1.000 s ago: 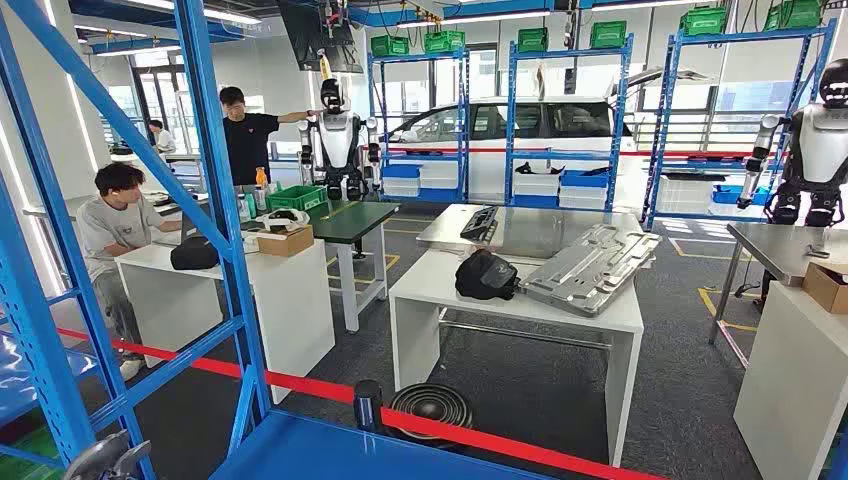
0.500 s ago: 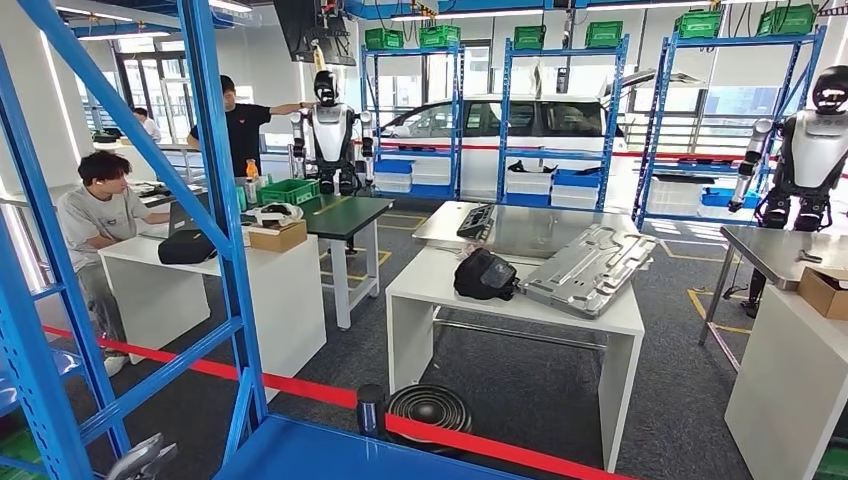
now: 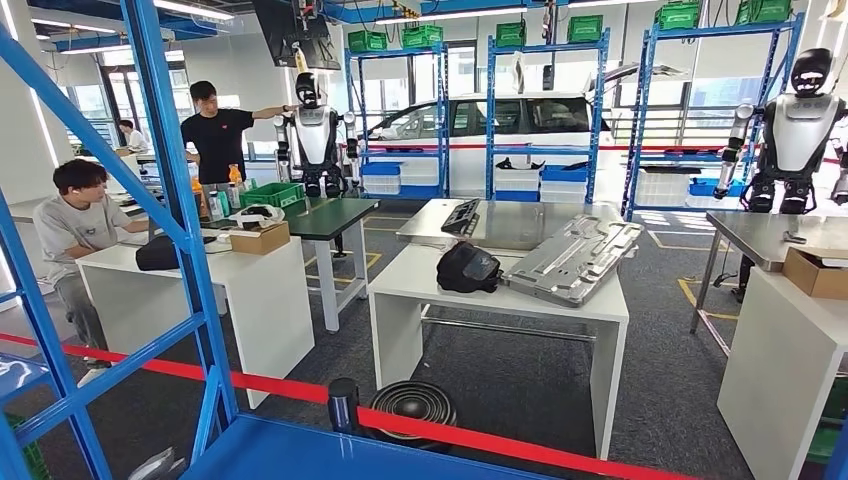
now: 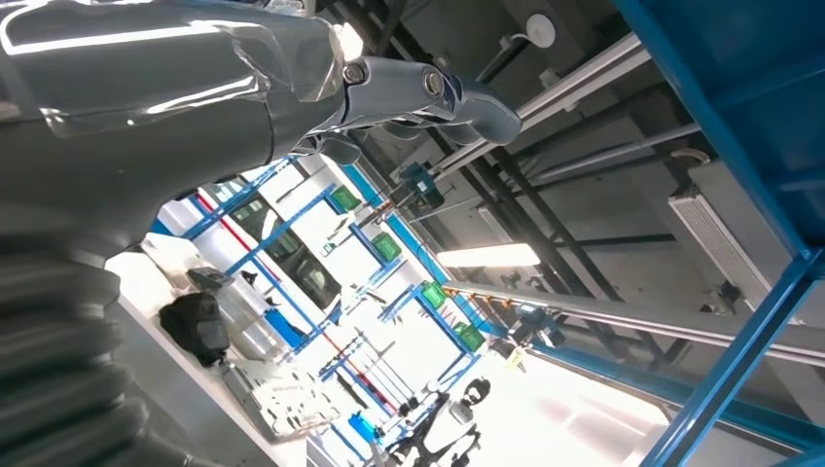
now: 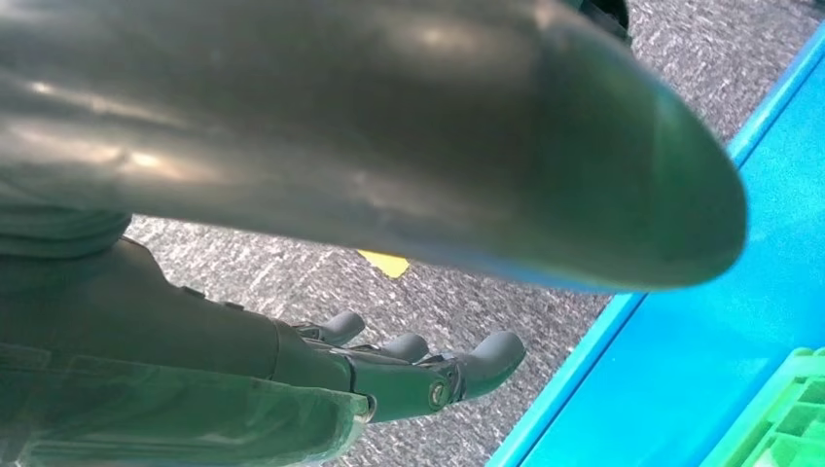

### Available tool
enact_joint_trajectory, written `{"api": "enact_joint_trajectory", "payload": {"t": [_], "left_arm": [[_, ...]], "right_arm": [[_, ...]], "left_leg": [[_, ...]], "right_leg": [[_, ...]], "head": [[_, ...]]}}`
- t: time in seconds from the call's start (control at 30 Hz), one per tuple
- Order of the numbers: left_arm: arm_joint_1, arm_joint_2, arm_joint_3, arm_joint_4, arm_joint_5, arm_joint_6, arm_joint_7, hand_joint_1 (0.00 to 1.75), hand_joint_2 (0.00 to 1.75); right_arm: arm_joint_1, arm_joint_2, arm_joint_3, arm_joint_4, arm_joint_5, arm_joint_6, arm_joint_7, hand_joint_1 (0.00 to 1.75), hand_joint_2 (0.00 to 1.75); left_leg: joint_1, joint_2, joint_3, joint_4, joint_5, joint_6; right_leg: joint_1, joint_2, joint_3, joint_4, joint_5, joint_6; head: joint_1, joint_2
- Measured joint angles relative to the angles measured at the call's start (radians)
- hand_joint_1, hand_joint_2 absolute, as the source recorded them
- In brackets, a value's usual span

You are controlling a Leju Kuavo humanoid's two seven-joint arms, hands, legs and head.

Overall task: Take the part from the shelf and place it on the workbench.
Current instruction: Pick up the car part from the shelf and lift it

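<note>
The left hand (image 3: 158, 466) is cut off by the near edge of the head view, so how its fingers lie cannot be told there. In the left wrist view its fingers show, stretched out. The right hand (image 5: 389, 375) hangs over grey carpet with fingers stretched out, partly hidden behind the blurred thumb (image 5: 370, 126). A green crate (image 5: 778, 418) is cut off at the corner. On the white workbench (image 3: 600, 305), the dark helmet-like object (image 3: 466, 268) hides part of the metal panel (image 3: 575, 258).
</note>
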Motion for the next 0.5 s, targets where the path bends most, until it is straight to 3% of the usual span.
{"api": "enact_joint_trajectory", "payload": {"t": [0.03,0.1,0.23,0.3,0.37,0.43,0.5], "left_arm": [[0.0,0.002,-0.001,0.0,0.0,0.001,0.0,0.0,1.75],[0.001,0.008,-0.003,0.002,0.001,0.007,0.001,0.0,1.75],[0.0,0.025,-0.012,0.006,-0.004,0.022,0.014,0.0,1.75],[-0.003,0.03,-0.02,0.006,-0.012,0.03,0.03,0.0,1.75],[-0.003,0.035,-0.027,0.007,-0.017,0.036,0.042,0.0,0.87],[-0.002,0.039,-0.032,0.007,-0.019,0.04,0.049,0.0,0.0],[0.005,0.04,-0.034,0.006,-0.022,0.047,0.052,0.0,0.0]], "right_arm": [[0.0,0.003,0.0,0.001,-0.002,0.0,0.001,0.0,0.0],[-0.001,0.006,-0.002,0.003,-0.008,-0.005,0.005,0.0,0.0],[0.007,0.002,-0.02,0.005,-0.027,-0.019,0.031,0.0,0.0],[0.013,-0.004,-0.037,0.006,-0.037,-0.023,0.053,0.0,0.0],[0.022,-0.009,-0.056,0.004,-0.04,-0.021,0.078,0.0,0.0],[0.035,-0.01,-0.073,-0.003,-0.033,-0.019,0.097,0.0,0.0],[0.047,-0.008,-0.086,-0.019,-0.026,-0.023,0.105,0.0,0.0]], "left_leg": [[-0.003,-0.003,0.015,-0.038,0.021,0.011],[-0.01,-0.006,0.03,-0.083,0.032,0.031],[-0.01,-0.004,0.023,-0.079,0.017,0.049],[-0.009,-0.002,0.021,-0.07,0.013,0.059],[-0.014,-0.001,0.006,-0.042,-0.001,0.066],[-0.016,-0.002,-0.003,-0.023,-0.013,0.067],[-0.014,-0.003,-0.003,-0.019,-0.017,0.064]], "right_leg": [[0.004,0.002,-0.002,0.012,-0.008,0.002],[0.008,0.004,-0.011,0.031,-0.02,0.009],[0.011,0.001,-0.041,0.08,-0.046,0.028],[0.008,-0.004,-0.083,0.17,-0.09,0.026],[0.004,-0.005,-0.145,0.288,-0.138,0.025],[0.001,-0.006,-0.175,0.341,-0.147,0.036],[-0.005,-0.009,-0.144,0.271,-0.109,0.057]], "head": [[0.0,0.0],[0.0,0.0],[0.001,0.0],[0.003,0.0],[0.004,0.0],[0.005,0.0],[0.006,0.0]]}}
